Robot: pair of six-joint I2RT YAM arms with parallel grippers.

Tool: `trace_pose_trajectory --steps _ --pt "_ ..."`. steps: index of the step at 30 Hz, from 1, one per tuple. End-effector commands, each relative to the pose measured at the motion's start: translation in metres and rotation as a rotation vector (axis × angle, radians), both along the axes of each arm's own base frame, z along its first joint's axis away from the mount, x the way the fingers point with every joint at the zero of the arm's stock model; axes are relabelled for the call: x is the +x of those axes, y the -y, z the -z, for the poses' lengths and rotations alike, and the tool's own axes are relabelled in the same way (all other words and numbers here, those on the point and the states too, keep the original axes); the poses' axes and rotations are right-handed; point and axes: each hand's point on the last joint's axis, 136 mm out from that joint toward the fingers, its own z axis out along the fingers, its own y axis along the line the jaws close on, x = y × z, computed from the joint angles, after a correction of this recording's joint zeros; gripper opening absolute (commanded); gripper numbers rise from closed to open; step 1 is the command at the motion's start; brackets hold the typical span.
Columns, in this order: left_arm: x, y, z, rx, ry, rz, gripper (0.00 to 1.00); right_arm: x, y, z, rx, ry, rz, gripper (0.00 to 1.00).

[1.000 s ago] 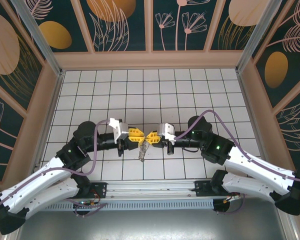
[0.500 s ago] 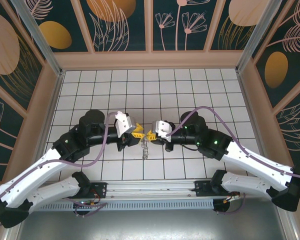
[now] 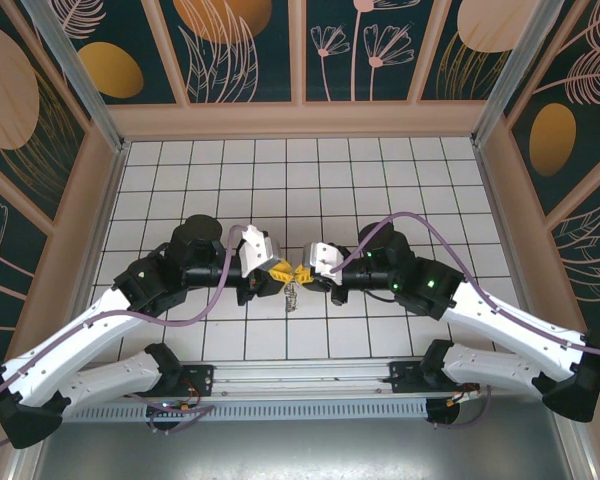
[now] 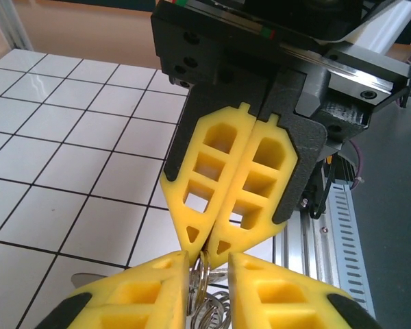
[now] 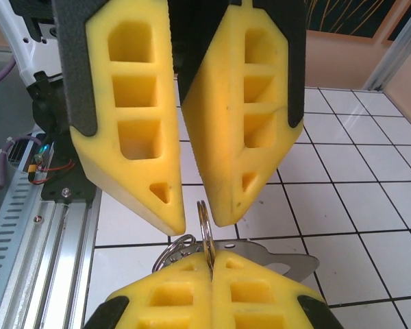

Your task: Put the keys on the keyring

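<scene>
Where my two arms meet above the white tiled table [image 3: 280, 170], the work sits in the small space between two sets of yellow fingers. My left gripper [image 3: 282, 273] reaches in from the left, and its jaws stand slightly apart: from the right wrist I see its two fingers [image 5: 133, 137] with a narrow gap at the tips. In that gap stands the keyring [image 5: 204, 223], upright and edge-on, a thin loop of doubled wire. It is close to both tips, and neither visibly presses on it. From the left wrist, the loop lies between my own left fingertips, with a coil of wire [image 4: 216, 308] just below it.

The keys [image 5: 288, 260] hang under the meeting point, a small pale bundle in the top view. I cannot tell if they touch the tiles. From the right wrist, a flat pale blade with a cut-out lies behind my right fingers, and a second loop [image 5: 171, 248] curls to their left. I cannot tell which loop the blade hangs on.

My right gripper [image 4: 207, 241] comes in from the right, tip to tip with the left one. It is closed tight, pads flush together, pinching the lower part of the keyring.
</scene>
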Motion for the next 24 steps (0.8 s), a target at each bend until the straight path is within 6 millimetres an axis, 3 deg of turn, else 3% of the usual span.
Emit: trace_pose_trajectory --steps 1,17,18,24 --pt "-0.003 0.001 -0.007 -0.009 0.019 0.022 0.18 -0.002 -0.004 -0.019 0.035 0.017 -0.023 0.0" --pt "-0.002 0.002 0.003 0.018 0.005 0.028 0.14 -0.004 -0.005 -0.021 0.047 0.012 -0.033 0.0" --pt "-0.003 0.001 0.013 0.035 -0.009 0.03 0.14 -0.004 -0.005 -0.021 0.048 0.013 -0.034 0.0" --pt "-0.004 0.0 0.022 0.035 -0.022 0.024 0.1 -0.008 -0.005 -0.024 0.07 0.008 -0.051 0.0"
